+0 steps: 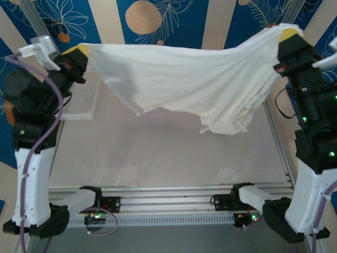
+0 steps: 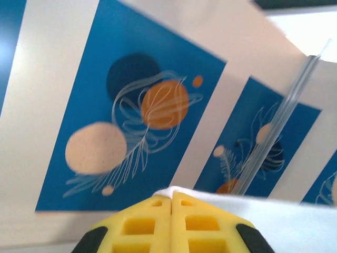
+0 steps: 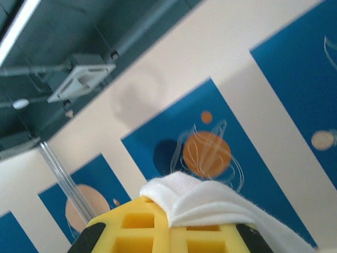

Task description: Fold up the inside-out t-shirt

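The white t-shirt (image 1: 189, 84) hangs stretched in the air between both arms, high above the table, its lower edge sagging toward the middle right. My left gripper (image 1: 79, 51) is shut on its left corner; in the left wrist view the yellow fingers (image 2: 138, 224) press together with a thin white fold (image 2: 174, 191) of the t-shirt at the tips. My right gripper (image 1: 289, 35) is shut on the right corner, where bunched t-shirt cloth (image 3: 210, 203) drapes over the yellow fingertips (image 3: 134, 226).
A white plastic basket (image 1: 81, 100) sits at the table's left, behind the left arm. The table surface (image 1: 158, 153) lies well below the hanging cloth. A blue-and-cream patterned wall (image 1: 158, 21) stands behind.
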